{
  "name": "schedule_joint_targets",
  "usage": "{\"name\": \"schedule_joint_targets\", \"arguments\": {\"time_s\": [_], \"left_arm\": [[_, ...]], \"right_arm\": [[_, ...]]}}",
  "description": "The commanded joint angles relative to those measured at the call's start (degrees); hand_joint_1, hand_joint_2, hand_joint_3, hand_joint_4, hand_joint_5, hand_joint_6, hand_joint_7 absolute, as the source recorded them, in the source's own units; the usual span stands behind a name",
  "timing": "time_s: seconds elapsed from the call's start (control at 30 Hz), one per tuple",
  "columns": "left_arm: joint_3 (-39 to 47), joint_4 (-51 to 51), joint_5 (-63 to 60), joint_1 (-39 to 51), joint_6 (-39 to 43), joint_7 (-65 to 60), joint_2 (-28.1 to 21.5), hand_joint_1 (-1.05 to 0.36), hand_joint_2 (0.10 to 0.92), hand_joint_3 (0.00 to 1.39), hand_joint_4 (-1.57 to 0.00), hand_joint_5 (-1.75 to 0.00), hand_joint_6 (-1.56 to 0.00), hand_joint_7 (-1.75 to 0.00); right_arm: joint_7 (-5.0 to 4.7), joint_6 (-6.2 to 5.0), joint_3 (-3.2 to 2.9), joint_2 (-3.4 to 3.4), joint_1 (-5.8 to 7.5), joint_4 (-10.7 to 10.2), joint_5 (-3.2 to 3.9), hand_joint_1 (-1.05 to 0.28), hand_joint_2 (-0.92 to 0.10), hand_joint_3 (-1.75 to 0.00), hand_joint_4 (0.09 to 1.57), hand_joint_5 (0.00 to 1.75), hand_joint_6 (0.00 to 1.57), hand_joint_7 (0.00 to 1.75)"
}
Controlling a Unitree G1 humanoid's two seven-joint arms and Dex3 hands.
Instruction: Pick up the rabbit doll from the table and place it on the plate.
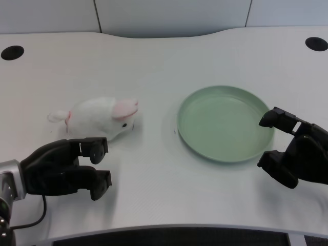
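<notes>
Left hand (69,168) sits at 8 o'clock in the head view, held above the table (154,66). Its fingers (92,149) are spread apart, upper ones and lower ones with a clear gap between them, nothing inside. It holds nothing. The upper fingers reach toward the rabbit (100,119), tips just beside its lower edge; contact can't be told from this view.

The rabbit lies on the table at 9 o'clock, directly above the hand. White body, pink ear toward 3 o'clock, small dark eye near the head end, another pink-tinged bit sticking out at the far 9 o'clock end. It lies on its side or belly, which one not clear. Not on the plate (192,136), well apart from it.

The plate is pale green, round, shallow rim, sitting right of centre at about 3 o'clock. Nothing in it. The right hand (297,154) hovers at 4 o'clock, its fingers near the plate's right rim, upper ones overlapping the rim edge in the picture.

Two dark round holes (12,52) in the table at the far corners, 10 and 2 o'clock.
</notes>
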State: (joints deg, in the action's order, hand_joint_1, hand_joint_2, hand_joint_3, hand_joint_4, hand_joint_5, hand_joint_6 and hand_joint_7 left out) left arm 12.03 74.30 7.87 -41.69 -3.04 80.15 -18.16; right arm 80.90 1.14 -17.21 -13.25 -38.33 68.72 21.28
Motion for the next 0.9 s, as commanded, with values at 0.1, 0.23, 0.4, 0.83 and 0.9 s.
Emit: {"name": "schedule_joint_targets", "arguments": {"time_s": [0.1,0.23,0.4,0.83,0.9], "left_arm": [[0.63,-0.16,0.77,-0.22,0.30,0.57,-0.82,-0.33,0.726,0.06,-0.64,-1.75,-0.66,-1.47],[0.52,-0.23,1.03,-0.13,0.70,0.66,-0.86,-0.34,0.726,0.06,-0.65,-1.75,-0.68,-1.45],[0.20,-0.31,0.82,-0.20,1.07,0.21,-0.93,-0.34,0.722,0.06,-0.66,-1.75,-0.70,-1.44],[1.74,-4.88,1.70,2.37,13.75,-9.83,0.95,-0.44,0.758,0.09,-0.62,-1.75,-0.52,-1.72],[1.58,-7.99,1.64,3.72,21.78,-12.59,1.74,-0.52,0.839,0.09,-0.52,-1.74,-0.50,-1.64]], "right_arm": [[0.34,-0.28,-0.16,-0.64,-0.63,-0.26,-0.11,-0.55,-0.88,0.00,1.03,1.75,0.93,1.34],[0.46,-0.40,-0.19,-0.66,-0.62,-0.19,-0.10,-0.55,-0.88,-0.01,1.04,1.75,0.90,1.35],[0.86,-0.40,-0.32,-0.57,-0.69,-0.03,0.05,-0.54,-0.88,0.00,1.03,1.75,0.91,1.29],[0.14,0.74,-0.27,-0.58,-0.71,-0.21,-0.01,-0.56,-0.87,0.00,1.03,1.75,0.94,1.25],[0.21,0.82,-0.10,-0.60,-0.76,-0.20,-0.17,-0.54,-0.87,-0.01,1.03,1.75,0.94,1.29]]}}
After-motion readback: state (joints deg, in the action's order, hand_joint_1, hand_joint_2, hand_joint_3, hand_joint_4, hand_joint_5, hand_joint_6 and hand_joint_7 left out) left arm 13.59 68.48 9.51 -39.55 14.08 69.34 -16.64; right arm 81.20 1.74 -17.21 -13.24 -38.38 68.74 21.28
